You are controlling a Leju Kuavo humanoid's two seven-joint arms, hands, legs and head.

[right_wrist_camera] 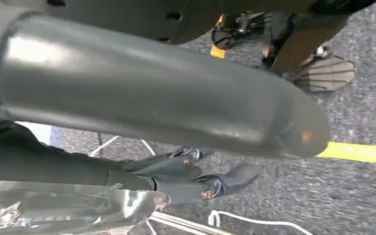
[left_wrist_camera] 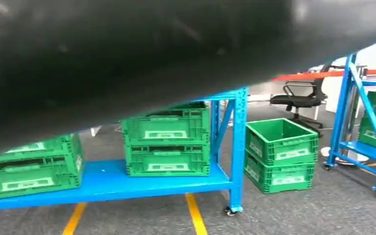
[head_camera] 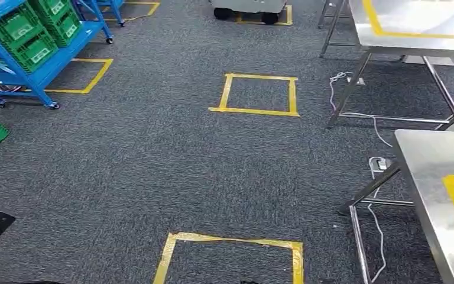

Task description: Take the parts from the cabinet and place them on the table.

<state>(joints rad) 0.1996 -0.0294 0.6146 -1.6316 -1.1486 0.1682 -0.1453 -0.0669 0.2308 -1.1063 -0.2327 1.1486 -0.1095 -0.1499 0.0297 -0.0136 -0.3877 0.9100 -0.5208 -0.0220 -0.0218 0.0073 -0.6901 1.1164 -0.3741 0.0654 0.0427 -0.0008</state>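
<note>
On grey carpet (head_camera: 153,165): blue cabinet (left_wrist_camera: 238,142), green slotted crates (left_wrist_camera: 166,142) with white labels. Steel table (head_camera: 434,177), yellow tape. Right hand (right_wrist_camera: 196,183) empty, fingers loosely apart; left hand's state unclear.

The head view shows yellow tape squares on the carpet, among them a near one (head_camera: 232,257), a middle one (head_camera: 258,93) and a far-left one (head_camera: 80,76). Two steel tables stand at right, one near (head_camera: 434,177) and one far (head_camera: 414,26). The left wrist view shows six green crates around the near blue rack (left_wrist_camera: 107,181): two stacked at left (left_wrist_camera: 29,169), two stacked (left_wrist_camera: 166,139), two stacked beside it (left_wrist_camera: 280,154).
</note>
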